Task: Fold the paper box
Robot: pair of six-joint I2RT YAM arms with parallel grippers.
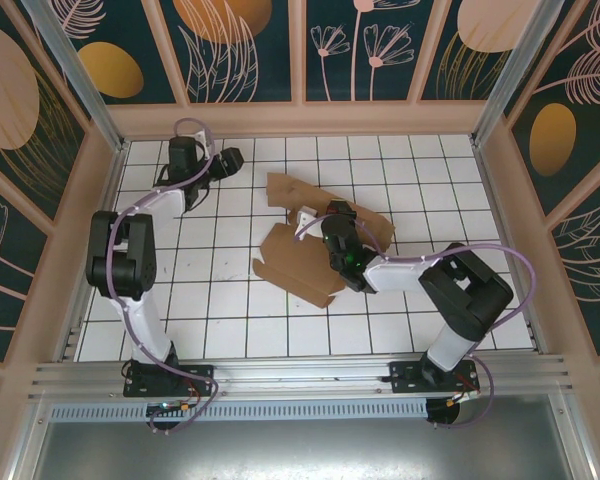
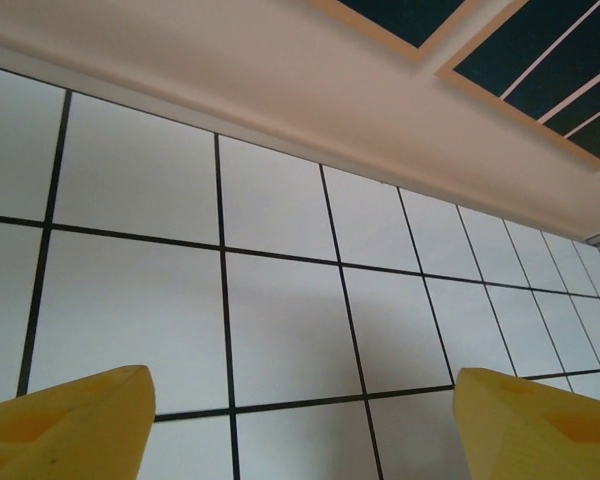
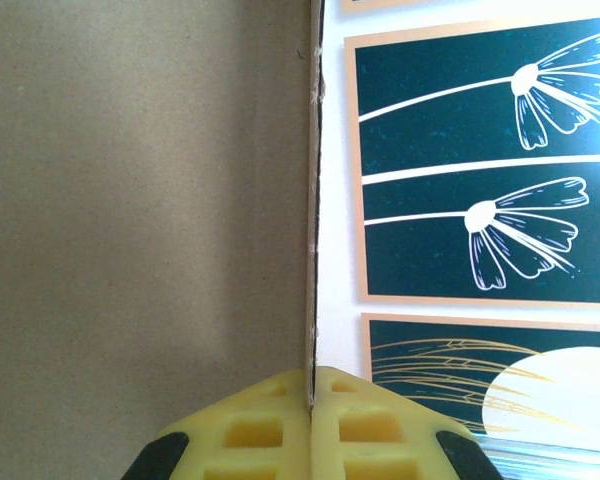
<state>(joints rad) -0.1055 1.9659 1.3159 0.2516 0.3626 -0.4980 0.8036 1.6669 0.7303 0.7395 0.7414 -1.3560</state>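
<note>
plainly the paper box point(image 1: 298, 262) lies mid-frame under the right gripper point(image 3: 310, 385), whose jaws pinch a panel edge, while the left gripper point(image 2: 302, 390), jaws apart, hangs well away toward the upper left.

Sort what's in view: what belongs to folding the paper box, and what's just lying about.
Belongs to the job:
paper box
right gripper, shut on a cardboard edge
left gripper, jaws apart over bare tiles

Just surroundings:
tiled table
flower-patterned walls
</note>
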